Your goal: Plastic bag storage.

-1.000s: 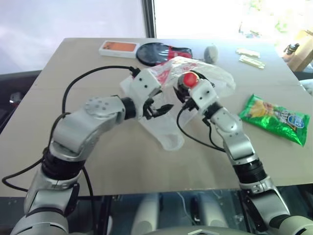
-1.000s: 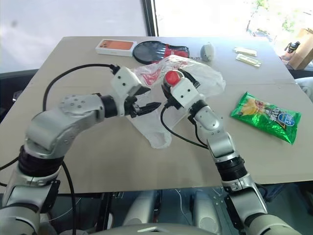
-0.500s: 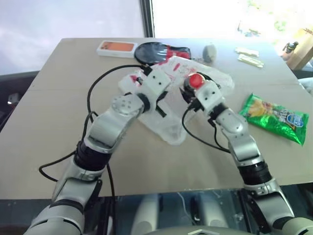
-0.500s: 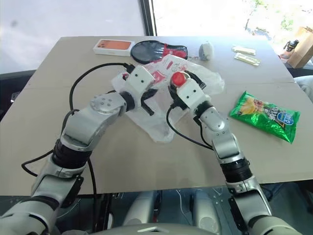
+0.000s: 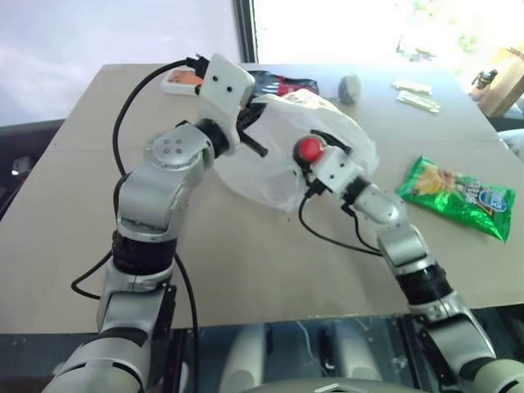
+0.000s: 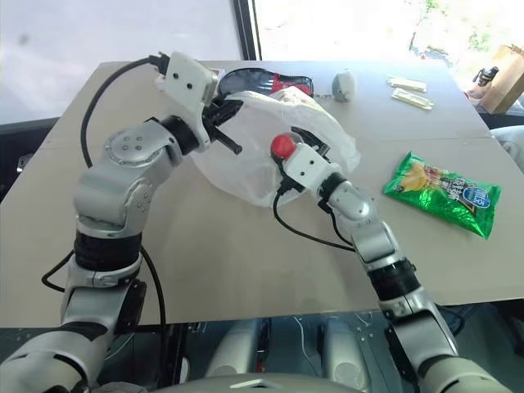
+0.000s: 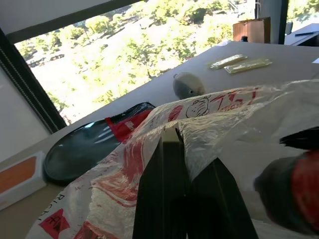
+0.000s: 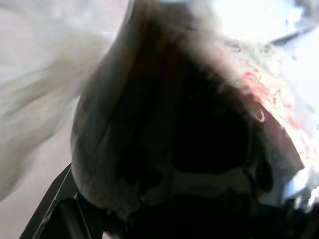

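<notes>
The plastic bag (image 5: 270, 168), thin white crinkly film with red print, hangs bunched above the middle of the table (image 5: 246, 270). Its lower end still rests on the tabletop. My left gripper (image 5: 255, 147) is raised at the bag's left upper edge and is shut on a fold of the film. In the left wrist view the black fingers (image 7: 169, 164) are pressed together with the plastic bag (image 7: 234, 114) draped over their tips. My right gripper (image 6: 309, 141), holding a dark bottle with a red top, reaches into the bag's right side. Its jaws are closed around the bottle.
A green snack packet (image 5: 458, 196) lies at the right. Along the far edge are an orange and white box (image 5: 178, 78), a black round item with red (image 5: 282, 82), a small grey object (image 5: 350, 86) and two yellow sachets (image 5: 419, 92). Cables trail from both wrists.
My left gripper has shut on the bag's edge and risen toward the far side, lifting the bag into a bunch. The right hand has barely shifted.
</notes>
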`<state>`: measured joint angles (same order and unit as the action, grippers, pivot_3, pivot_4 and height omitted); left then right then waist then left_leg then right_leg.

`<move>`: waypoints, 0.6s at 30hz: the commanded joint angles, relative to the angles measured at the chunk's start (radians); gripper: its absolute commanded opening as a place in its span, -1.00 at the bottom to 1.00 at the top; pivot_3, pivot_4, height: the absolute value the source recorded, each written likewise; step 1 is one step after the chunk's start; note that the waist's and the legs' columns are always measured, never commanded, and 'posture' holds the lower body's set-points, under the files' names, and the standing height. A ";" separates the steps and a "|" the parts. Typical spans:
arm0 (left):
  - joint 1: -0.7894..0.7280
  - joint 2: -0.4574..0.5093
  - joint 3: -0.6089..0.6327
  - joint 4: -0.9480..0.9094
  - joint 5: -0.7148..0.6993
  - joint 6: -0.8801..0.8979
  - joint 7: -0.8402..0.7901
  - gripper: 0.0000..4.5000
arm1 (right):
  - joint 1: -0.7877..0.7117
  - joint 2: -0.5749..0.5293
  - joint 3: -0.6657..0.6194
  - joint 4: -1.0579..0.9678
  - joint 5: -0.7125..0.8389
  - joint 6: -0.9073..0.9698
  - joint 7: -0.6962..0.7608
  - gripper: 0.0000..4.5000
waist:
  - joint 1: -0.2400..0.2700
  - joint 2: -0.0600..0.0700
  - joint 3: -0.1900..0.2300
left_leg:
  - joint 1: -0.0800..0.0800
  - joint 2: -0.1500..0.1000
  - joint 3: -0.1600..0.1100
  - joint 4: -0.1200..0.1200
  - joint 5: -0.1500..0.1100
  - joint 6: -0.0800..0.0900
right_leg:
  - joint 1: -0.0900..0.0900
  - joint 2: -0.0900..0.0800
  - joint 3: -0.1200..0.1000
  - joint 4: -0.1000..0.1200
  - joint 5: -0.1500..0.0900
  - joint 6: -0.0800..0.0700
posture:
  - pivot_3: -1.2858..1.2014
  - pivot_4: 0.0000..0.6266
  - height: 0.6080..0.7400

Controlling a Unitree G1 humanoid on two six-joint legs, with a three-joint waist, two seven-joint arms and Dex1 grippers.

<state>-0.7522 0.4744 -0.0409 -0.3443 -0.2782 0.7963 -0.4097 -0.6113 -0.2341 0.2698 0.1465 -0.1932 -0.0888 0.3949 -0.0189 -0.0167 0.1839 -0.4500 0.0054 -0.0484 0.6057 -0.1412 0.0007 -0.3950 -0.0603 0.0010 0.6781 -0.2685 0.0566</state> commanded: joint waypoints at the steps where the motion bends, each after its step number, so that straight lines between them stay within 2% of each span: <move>1: 0.036 0.012 0.038 -0.123 -0.076 0.057 -0.042 -1.00 | -0.133 -0.022 0.023 0.163 -0.050 -0.117 0.012 0.38 | 0.000 0.000 0.000 | 0.000 0.000 0.000 0.000 0.000 0.000 | 0.000 0.000 0.000 0.000 0.000 0.000 | 0.03 -0.52 1.00; 4: 0.040 0.013 0.061 -0.153 -0.108 0.078 -0.043 -1.00 | -0.254 -0.031 0.068 0.373 -0.120 -0.192 -0.007 0.38 | 0.001 0.000 0.000 | 0.000 0.000 0.000 0.000 0.000 0.000 | 0.000 0.000 0.000 0.000 0.000 0.000 | 0.03 -0.52 1.00; 8: 0.029 -0.012 0.083 -0.178 -0.148 0.119 -0.025 -1.00 | -0.395 0.003 0.111 0.614 -0.197 -0.263 -0.085 0.38 | -0.001 0.000 0.000 | 0.000 0.000 0.000 0.000 0.000 0.000 | 0.000 0.000 0.000 0.000 0.000 0.000 | 0.03 -0.52 1.00; 10: 0.030 -0.023 0.088 -0.191 -0.164 0.138 -0.017 -1.00 | -0.459 0.020 0.144 0.714 -0.235 -0.288 -0.080 0.38 | -0.003 0.000 0.000 | 0.000 0.000 0.000 0.000 0.000 0.000 | 0.000 0.000 0.000 0.000 0.000 0.000 | 0.03 -0.52 1.00; 11: 0.030 -0.035 0.091 -0.192 -0.176 0.149 -0.010 -1.00 | -0.497 0.043 0.143 0.752 -0.226 -0.291 -0.058 0.82 | -0.006 0.000 0.000 | 0.000 0.000 0.000 0.000 0.000 -0.001 | 0.000 0.000 0.000 0.000 0.000 0.000 | 0.03 -0.52 1.00; 12: 0.030 -0.043 0.094 -0.194 -0.186 0.160 -0.003 -1.00 | -0.521 0.060 0.137 0.778 -0.214 -0.297 -0.042 0.99 | -0.008 0.000 0.000 | 0.000 0.000 0.000 -0.001 0.001 -0.001 | 0.000 0.000 0.000 0.000 0.000 0.000 | 0.03 -0.52 1.00; 15: 0.031 -0.085 0.119 -0.181 -0.208 0.200 0.042 -1.00 | -0.556 0.073 0.125 0.777 -0.208 -0.306 -0.026 0.99 | -0.012 0.000 0.000 | 0.000 0.000 0.000 -0.001 0.001 -0.001 | 0.000 0.000 0.000 0.000 0.000 0.000 | 0.03 -0.52 1.00; 18: 0.041 -0.144 0.166 -0.132 -0.230 0.247 0.106 -1.00 | -0.473 0.041 0.069 0.584 -0.114 -0.228 0.090 0.99 | -0.007 0.000 0.000 | 0.000 0.000 -0.001 -0.001 0.000 -0.001 | 0.000 0.000 0.000 0.000 0.000 0.000 | 0.03 -0.52 1.00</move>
<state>-0.7098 0.3390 0.0918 -0.4915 -0.5020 1.0161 -0.3433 -1.1081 -0.1675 0.3977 0.8585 -0.3842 -0.3478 0.4272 -0.0255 -0.0172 0.1842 -0.4499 0.0051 -0.0497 0.6050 -0.1411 0.0002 -0.3943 -0.0605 0.0001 0.6777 -0.2684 0.0563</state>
